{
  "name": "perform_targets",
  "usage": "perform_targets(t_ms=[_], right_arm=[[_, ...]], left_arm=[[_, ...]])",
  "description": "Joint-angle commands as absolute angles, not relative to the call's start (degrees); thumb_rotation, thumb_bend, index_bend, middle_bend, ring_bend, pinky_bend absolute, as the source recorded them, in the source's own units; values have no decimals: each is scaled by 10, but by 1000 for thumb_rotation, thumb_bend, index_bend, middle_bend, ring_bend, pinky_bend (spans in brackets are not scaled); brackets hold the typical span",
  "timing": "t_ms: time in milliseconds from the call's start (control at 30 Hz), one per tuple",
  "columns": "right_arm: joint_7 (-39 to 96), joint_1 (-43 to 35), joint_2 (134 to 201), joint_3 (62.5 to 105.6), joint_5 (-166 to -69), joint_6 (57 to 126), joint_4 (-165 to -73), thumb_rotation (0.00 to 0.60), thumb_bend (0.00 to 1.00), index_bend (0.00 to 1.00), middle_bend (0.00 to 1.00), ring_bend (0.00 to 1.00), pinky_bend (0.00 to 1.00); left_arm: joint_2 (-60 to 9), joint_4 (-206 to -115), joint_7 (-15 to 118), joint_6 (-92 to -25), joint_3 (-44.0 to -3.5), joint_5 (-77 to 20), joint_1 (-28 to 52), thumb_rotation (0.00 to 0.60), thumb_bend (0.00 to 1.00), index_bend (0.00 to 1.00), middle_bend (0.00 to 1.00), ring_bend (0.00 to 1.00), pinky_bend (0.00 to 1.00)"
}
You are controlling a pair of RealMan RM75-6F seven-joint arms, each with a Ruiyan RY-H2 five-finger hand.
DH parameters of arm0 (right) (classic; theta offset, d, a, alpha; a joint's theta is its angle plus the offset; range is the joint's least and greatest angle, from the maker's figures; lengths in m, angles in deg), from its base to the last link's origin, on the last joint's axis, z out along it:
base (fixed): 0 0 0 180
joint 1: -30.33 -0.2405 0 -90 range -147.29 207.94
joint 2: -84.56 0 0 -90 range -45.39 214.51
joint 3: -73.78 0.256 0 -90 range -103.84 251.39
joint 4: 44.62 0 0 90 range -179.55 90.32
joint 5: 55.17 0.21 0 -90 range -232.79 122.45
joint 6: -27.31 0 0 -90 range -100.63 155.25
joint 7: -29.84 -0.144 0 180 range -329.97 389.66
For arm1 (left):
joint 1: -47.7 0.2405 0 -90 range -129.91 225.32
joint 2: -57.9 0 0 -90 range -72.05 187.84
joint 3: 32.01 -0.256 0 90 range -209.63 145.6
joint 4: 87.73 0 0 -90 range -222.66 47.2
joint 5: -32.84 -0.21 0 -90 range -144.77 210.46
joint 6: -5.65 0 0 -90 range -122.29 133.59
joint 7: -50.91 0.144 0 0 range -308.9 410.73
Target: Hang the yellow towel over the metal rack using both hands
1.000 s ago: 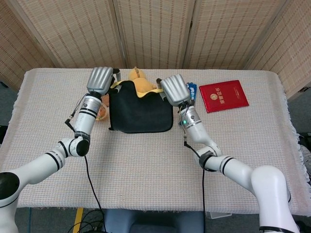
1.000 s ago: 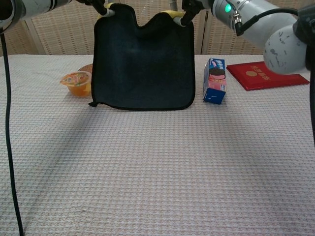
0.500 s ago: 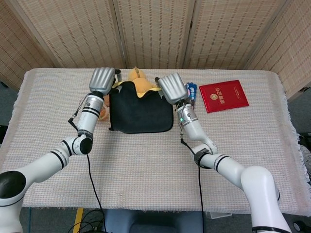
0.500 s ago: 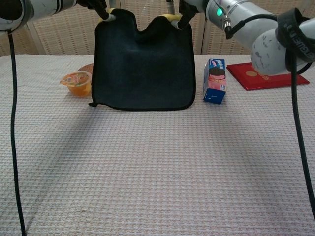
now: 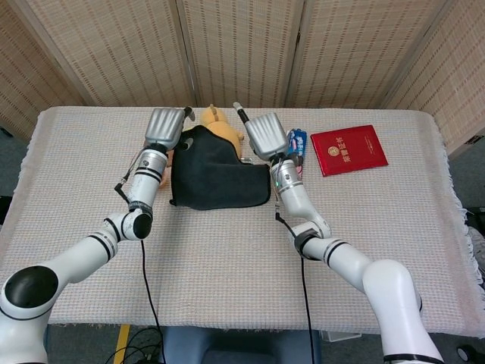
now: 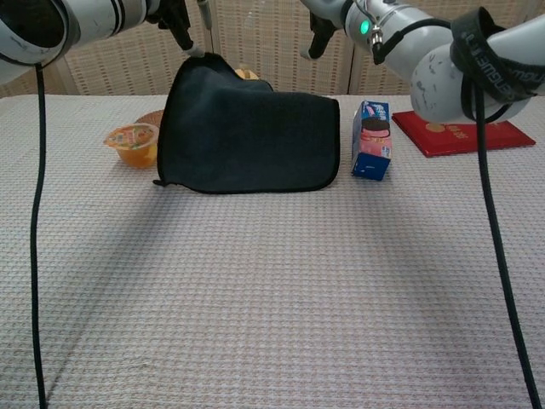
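A woven folding screen [image 5: 242, 45] stands behind the table [image 5: 227, 258], which wears a pale textured cloth.

A cloth-covered table [image 5: 227, 250] carries a jelly cup [image 6: 136, 142], snack box [image 6: 371, 140] and red booklet [image 5: 348, 149].

One camera sits high at the robot's head and looks steeply down, taking in the whole table [image 5: 227, 250], both arms reaching away from it, and the woven screens [image 5: 242, 45] at twelve o'clock. The other sits lower, at chest height, near the table's front edge, looking down at a slant across the cloth toward those same screens. Both share the far middle of the table: the dark towel [image 5: 216, 176], the red booklet [image 5: 348, 149] at about two o'clock, and the small blue carton [image 6: 371, 140].
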State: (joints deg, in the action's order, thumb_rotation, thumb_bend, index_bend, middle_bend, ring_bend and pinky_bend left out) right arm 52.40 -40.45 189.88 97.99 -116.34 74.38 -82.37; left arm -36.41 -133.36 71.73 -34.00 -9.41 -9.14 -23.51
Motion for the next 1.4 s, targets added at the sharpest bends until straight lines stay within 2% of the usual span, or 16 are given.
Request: perform_targets(t_ms=[33,133,200,267,400,467,533,600,667,767,833,1033,1200,1300,1400], right_arm=[[526,-405,1900,981,-1161,746,-826,600,234,0,978,1000,1000],[524,-404,1897,981,-1162,752,-829,600,214,0,978,1000,1000],[521,-401,1894,981,-1163,756,-833,600,214,0,978,1000,1000],[520,-398,1890,979,-1164,758,-838,600,214,0,978,1000,1000],[512,-386,1873,978,-1165,765,-858,600,214,0,978,1000,1000],[508,-376,1859,976,-1168,772,-876,600,214,0,973,1000,1000],[509,-362,1842,971,-1170,781,-900,600,214,0,953,1000,1000],[515,-346,1821,968,-1167,788,-931,600,219,0,924,999,1000],[522,-331,1800,965,-1162,791,-964,600,235,0,887,977,1000],[543,-303,1761,957,-1153,802,-1028,600,257,18,816,912,999],[556,-284,1732,950,-1143,803,-1077,600,269,53,761,845,954],[584,-235,1647,924,-1115,801,-1206,600,288,118,577,554,679],[588,-195,1574,899,-1109,809,-1293,600,295,118,457,370,513],[565,-165,1539,886,-1122,824,-1330,600,299,118,420,336,474],[537,-137,1518,872,-1147,844,-1350,600,318,124,415,335,473]], left_arm=[[-375,-1317,734,-337,-95,-78,-241,600,132,159,948,850,1000],[-381,-1309,747,-341,-89,-63,-245,600,56,38,923,840,1000],[-383,-1305,756,-344,-87,-55,-246,600,29,3,883,826,1000],[-382,-1306,756,-349,-83,-52,-245,600,22,0,810,783,1000],[-373,-1318,740,-365,-75,-55,-232,600,22,0,595,622,984],[-364,-1330,733,-373,-73,-55,-221,600,22,0,526,552,924],[-351,-1349,728,-383,-73,-53,-205,600,22,0,483,490,814],[-334,-1378,720,-392,-72,-50,-185,600,22,0,470,468,740],[-318,-1408,712,-401,-73,-47,-166,600,22,0,465,461,710],[-289,-1468,705,-416,-79,-38,-130,600,22,4,454,452,682],[-273,-1507,704,-430,-87,-31,-106,600,22,21,450,449,670],[-228,-1601,708,-477,-125,-46,-44,600,21,65,437,434,621],[-180,-1679,712,-520,-171,-86,14,600,22,112,404,387,586],[-158,-1714,700,-560,-194,-122,54,600,22,122,392,365,529],[-138,-1741,686,-593,-213,-156,88,600,22,136,390,363,513]])
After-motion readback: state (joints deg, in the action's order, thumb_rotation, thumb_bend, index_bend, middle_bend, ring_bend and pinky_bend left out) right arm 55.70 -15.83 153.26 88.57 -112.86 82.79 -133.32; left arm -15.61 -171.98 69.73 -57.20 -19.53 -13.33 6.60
